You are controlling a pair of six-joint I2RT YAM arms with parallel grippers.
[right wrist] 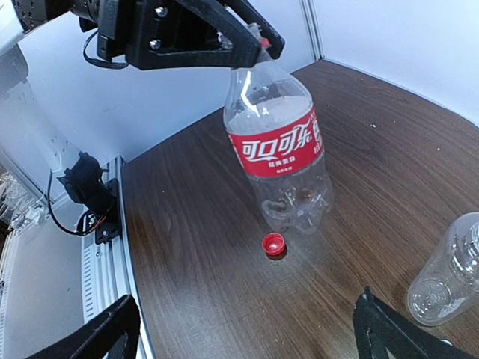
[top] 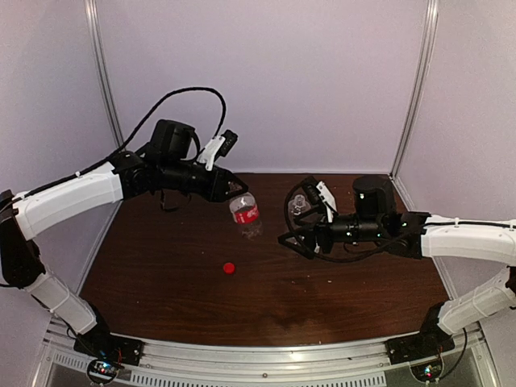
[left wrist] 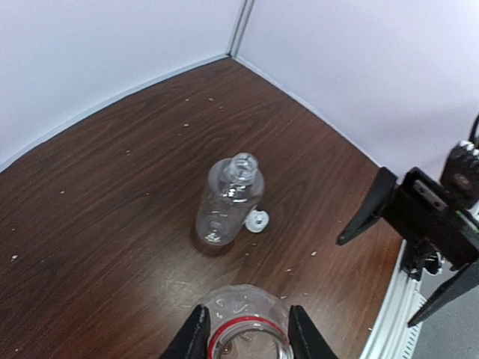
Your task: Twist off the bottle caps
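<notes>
Table [top: 161,282]: dark wood-grain top, pale specks [left wrist: 186,125] scattered on the surface. Plain white wall panels [top: 322,81] on 3 sides, joined by 2 metal corner posts [top: 415,89]. Aluminium rail [top: 258,355] along the near edge.

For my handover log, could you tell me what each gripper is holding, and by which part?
The left gripper clamps the red-labelled bottle at its open neck; the right gripper is open, holding nothing.

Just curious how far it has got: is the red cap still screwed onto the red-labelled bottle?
No, the red cap lies loose on the table next to the foot of the red-labelled bottle.
</notes>
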